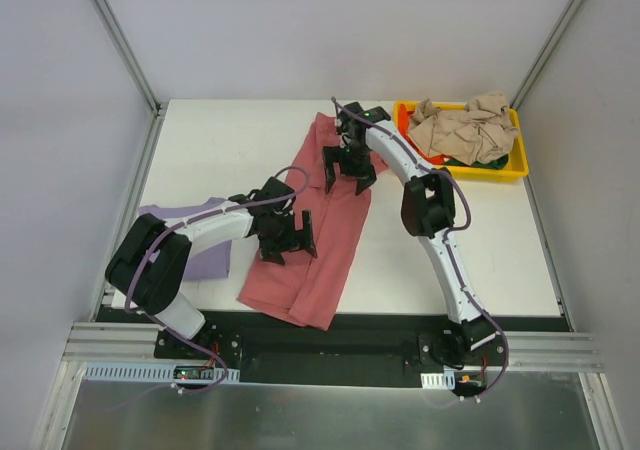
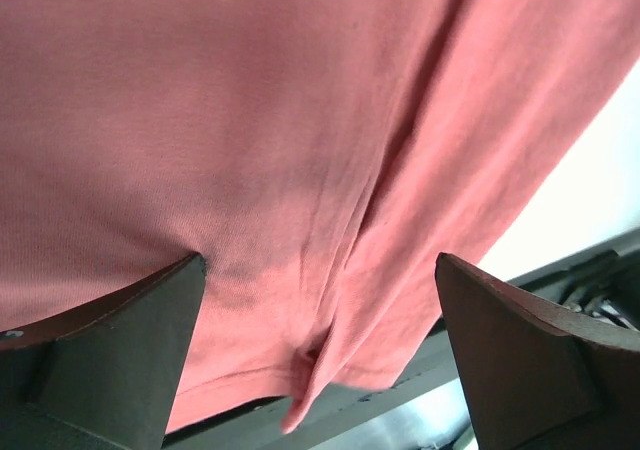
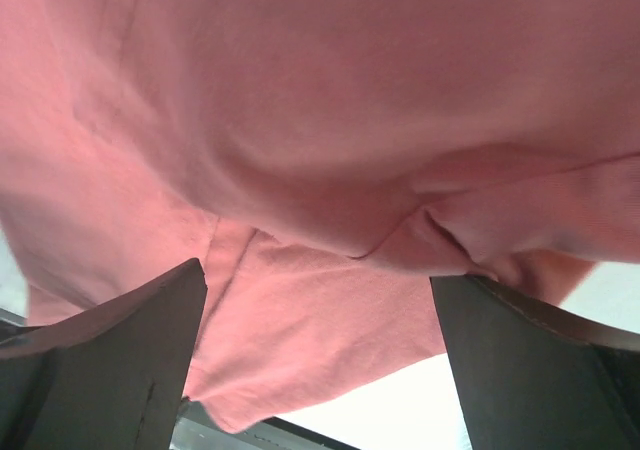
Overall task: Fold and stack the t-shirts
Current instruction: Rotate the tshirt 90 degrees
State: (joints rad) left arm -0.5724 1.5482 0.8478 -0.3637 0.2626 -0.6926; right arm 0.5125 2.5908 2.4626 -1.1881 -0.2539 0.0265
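A large dusty red-pink t-shirt (image 1: 325, 245) lies as a long folded strip down the middle of the table, its lower end hanging over the near edge. My left gripper (image 1: 288, 238) hovers open over its left side; the cloth (image 2: 300, 150) fills that wrist view between the spread fingers. My right gripper (image 1: 349, 173) stands open above the strip's upper part, with pink cloth (image 3: 330, 120) under it. A lavender t-shirt (image 1: 200, 255) lies flat at the left. Beige (image 1: 460, 125), red and dark green t-shirts sit crumpled in the yellow tray (image 1: 512, 167).
The yellow tray stands at the back right corner. The black front rail (image 1: 330, 335) runs along the near table edge under the shirt's hanging end. Grey enclosure walls stand on both sides.
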